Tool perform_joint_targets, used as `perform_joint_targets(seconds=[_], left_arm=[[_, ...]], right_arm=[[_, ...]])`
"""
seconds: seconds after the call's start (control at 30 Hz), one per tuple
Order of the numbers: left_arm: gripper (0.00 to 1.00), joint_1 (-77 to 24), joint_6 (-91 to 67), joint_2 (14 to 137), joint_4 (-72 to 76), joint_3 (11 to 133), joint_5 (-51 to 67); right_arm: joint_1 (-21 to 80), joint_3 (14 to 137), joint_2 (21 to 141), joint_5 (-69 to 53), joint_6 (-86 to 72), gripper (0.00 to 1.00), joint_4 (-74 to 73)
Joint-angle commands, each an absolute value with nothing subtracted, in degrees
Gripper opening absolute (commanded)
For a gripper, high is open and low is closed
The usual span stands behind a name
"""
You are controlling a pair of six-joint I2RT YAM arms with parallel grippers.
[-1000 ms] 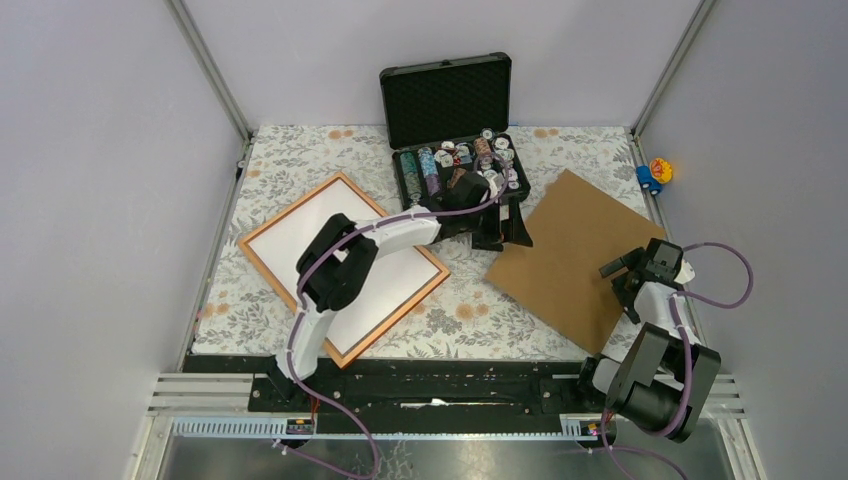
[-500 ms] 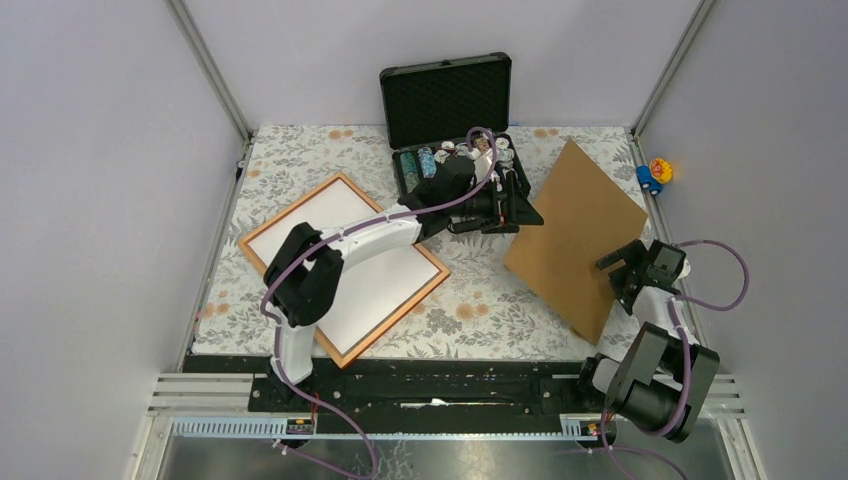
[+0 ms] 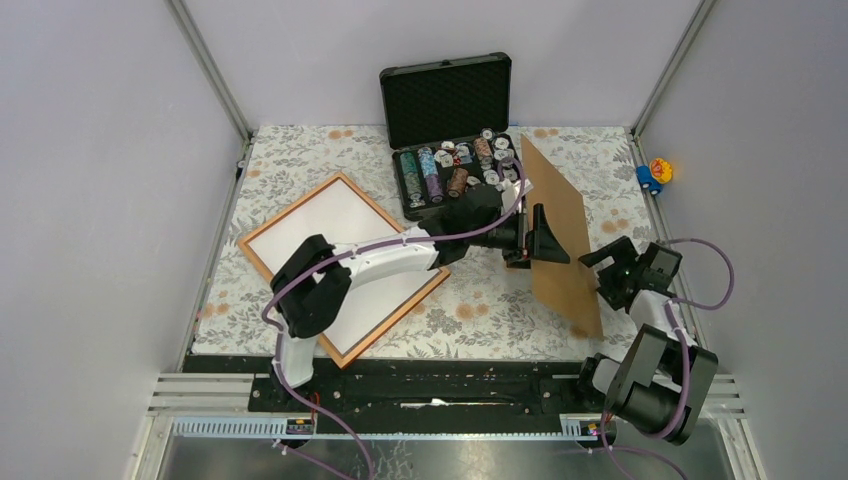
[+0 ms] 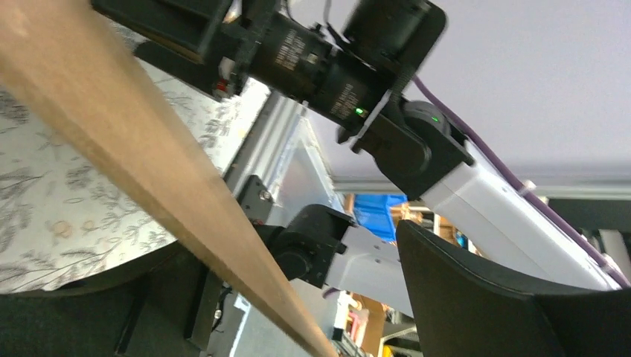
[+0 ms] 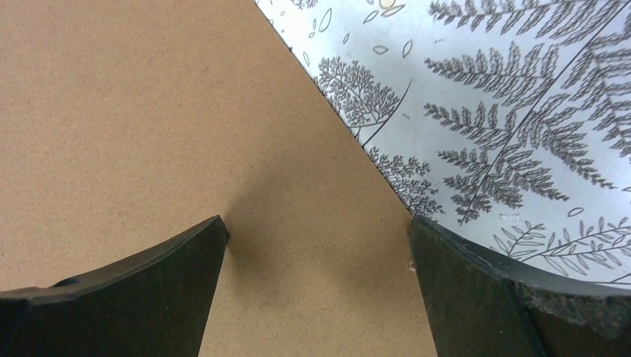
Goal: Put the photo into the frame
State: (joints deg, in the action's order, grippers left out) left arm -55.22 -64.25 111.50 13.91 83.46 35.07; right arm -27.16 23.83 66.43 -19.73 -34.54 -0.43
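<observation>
**Backing board raised on edge; photo lying in the frame**

*Top external view.* The frame (image 3: 291,206) lies flat on the left part of the table (image 3: 300,150). The photo (image 3: 330,225) rests inside it, plain white back upward, the way a frame is loaded from behind. The left arm reaches across to the brown backing board (image 3: 572,285), which stands steeply tilted on one edge right of centre, just beside the open black case of chips (image 3: 450,100). The left gripper (image 3: 540,238) meets the board's left face and the right gripper (image 3: 607,272) waits at its right face. The board appears to be propped from both sides, probably so it can be turned and brought over the photo as its cover.

*Left wrist view.* The board's thin edge (image 4: 149,160) crosses the picture diagonally. One finger (image 4: 484,297) shows at lower right, apart from the board with background visible between them; the other finger shows at lower left, on the far side of the board's edge. The jaws read as spread, not clamped, so this pincer seems to lever the board rather than pinch it.

*Right wrist view.* Both fingers (image 5: 134,290) stand wide apart before the board's brown face, pinching nothing. Fern-patterned cloth shows past the board's edge. The open pincer likely serves as a backstop against the board toppling rightward.
</observation>
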Motion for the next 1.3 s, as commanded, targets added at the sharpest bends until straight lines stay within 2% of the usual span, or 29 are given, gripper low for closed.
perform_joint_targets(seconds=[0.0,0.23,0.37,0.7,0.83,1.13,1.17,1.2,1.27], left_arm=[[0.87,-55.29,-58.12,106.31,4.78,86.38,24.39],[0.76,-55.25,-54.81,102.94,-0.48,82.84,14.05],[0.53,-55.23,-51.47,103.08,-3.97,83.48,12.55],[0.20,-55.11,-46.00,102.45,-10.65,83.90,9.53],[0.01,-54.82,-42.96,102.54,-12.90,85.48,11.58],[0.00,-54.57,-33.44,99.76,-18.14,87.90,12.80],[0.07,-54.44,-34.23,99.87,-19.44,88.34,12.61],[0.22,-54.29,-35.60,100.17,-20.90,88.87,12.01],[0.42,-54.07,-37.18,100.11,-21.04,88.36,12.75]], right_arm=[[-25.75,21.60,65.02,-24.21,-34.90,1.00,-6.48],[-25.75,21.50,62.25,-23.26,-34.58,1.00,-7.42],[-25.75,21.90,61.00,-22.80,-33.75,1.00,-8.12],[-25.72,23.01,58.31,-21.60,-32.03,1.00,-10.00],[-25.75,23.82,57.26,-22.47,-31.16,1.00,-10.85],[-25.66,29.18,52.76,-30.90,-31.45,1.00,-12.82],[-25.66,29.76,52.74,-31.42,-30.85,1.00,-13.34],[-25.62,30.19,52.88,-31.83,-30.36,1.00,-13.81],[-25.66,29.70,53.74,-33.63,-30.46,1.00,-13.08]])
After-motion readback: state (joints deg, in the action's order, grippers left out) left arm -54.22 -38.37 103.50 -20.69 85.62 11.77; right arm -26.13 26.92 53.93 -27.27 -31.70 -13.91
